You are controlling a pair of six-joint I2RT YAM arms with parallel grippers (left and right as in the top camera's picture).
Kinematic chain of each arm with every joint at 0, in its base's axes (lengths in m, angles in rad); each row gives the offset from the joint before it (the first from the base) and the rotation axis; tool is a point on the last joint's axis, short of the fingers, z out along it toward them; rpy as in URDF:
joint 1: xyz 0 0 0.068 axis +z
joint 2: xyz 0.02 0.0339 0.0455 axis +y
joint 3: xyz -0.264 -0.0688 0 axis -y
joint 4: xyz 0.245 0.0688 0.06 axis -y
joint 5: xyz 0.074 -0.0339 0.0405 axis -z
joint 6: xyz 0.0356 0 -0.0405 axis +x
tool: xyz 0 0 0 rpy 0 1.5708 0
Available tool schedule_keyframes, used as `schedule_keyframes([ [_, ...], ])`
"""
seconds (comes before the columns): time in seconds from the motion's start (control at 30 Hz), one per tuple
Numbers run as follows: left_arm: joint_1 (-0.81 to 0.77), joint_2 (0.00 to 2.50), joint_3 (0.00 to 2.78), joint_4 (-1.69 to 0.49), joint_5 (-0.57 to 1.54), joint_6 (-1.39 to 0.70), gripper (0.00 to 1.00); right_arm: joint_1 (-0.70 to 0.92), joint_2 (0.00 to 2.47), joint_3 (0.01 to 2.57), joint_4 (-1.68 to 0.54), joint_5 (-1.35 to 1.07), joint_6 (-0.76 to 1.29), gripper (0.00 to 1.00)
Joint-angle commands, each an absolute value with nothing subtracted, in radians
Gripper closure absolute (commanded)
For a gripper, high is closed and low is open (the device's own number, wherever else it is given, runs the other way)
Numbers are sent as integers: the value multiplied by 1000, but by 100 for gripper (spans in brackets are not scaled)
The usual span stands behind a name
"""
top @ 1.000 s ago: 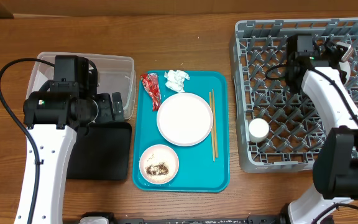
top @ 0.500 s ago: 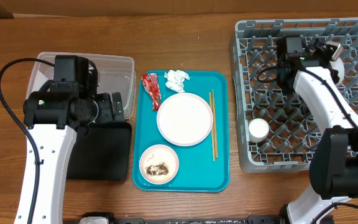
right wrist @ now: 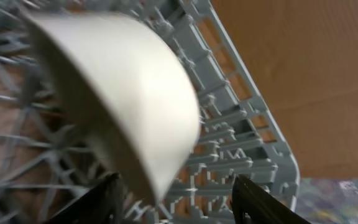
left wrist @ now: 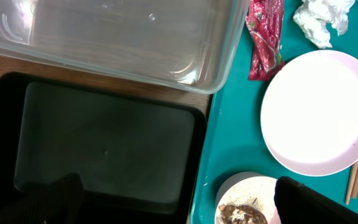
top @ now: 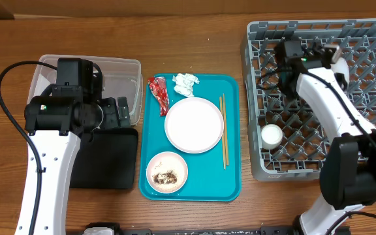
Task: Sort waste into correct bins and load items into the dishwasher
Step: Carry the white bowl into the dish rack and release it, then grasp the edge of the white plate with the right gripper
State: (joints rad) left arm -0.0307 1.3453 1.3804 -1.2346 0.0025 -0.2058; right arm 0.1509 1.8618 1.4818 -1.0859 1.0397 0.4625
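Bowl leaned in the rack by the spread right gripper; left gripper gaped above black tray.

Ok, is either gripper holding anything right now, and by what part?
Left gripper: nothing. Right gripper: the white bowl has its edge between the fingers, over the dish rack, but a grip cannot be told.

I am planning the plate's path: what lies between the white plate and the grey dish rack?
In the overhead view, the chopsticks lie on the teal tray between plate and dish rack, then a strip of table.
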Motion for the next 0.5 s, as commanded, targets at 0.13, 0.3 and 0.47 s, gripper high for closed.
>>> schedule_keyframes([
  [0.13,-27,1353,1391,-1234,-11,-190,0,296,1863,1660,-1199,1011,464,38],
  [0.3,-27,1353,1391,-1234,-11,-190,0,385,1863,1770,-1314,855,466,35],
  [0.47,-27,1353,1391,-1234,-11,-190,0,430,1863,1829,-1316,327,362,11],
])
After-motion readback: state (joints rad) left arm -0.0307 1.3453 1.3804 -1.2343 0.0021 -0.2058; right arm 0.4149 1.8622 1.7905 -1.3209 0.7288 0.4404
